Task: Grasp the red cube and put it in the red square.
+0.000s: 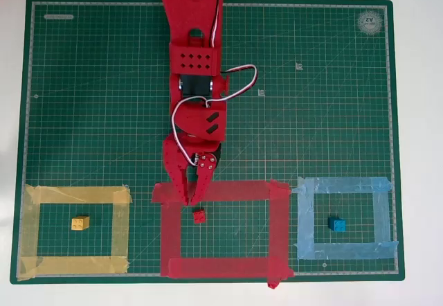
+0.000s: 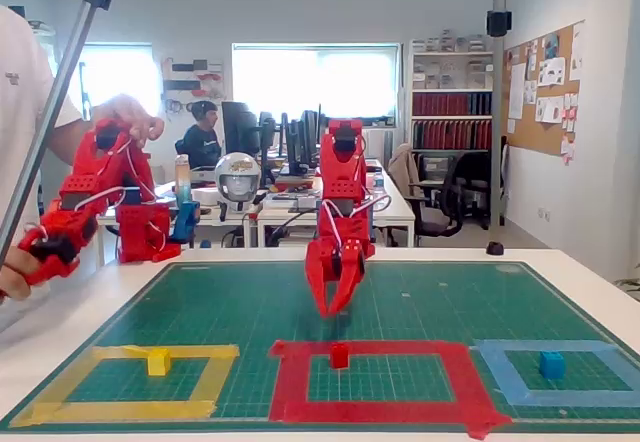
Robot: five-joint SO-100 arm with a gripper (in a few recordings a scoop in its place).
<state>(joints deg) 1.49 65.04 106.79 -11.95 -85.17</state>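
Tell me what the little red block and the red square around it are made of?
The red cube looks like hard, smooth plastic: it has studs on top like a toy brick. The red square looks like strips of slightly see-through tape stuck flat on the green mat; the grid lines show faintly through it and the strips overlap at the corners.

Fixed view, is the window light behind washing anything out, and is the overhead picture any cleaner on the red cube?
In the fixed view the back windows blow out white and the room behind is soft, yet the red cube and gripper stay readable. In the overhead view light is even, shadows faint, and the red cube looks sharp inside the red square.
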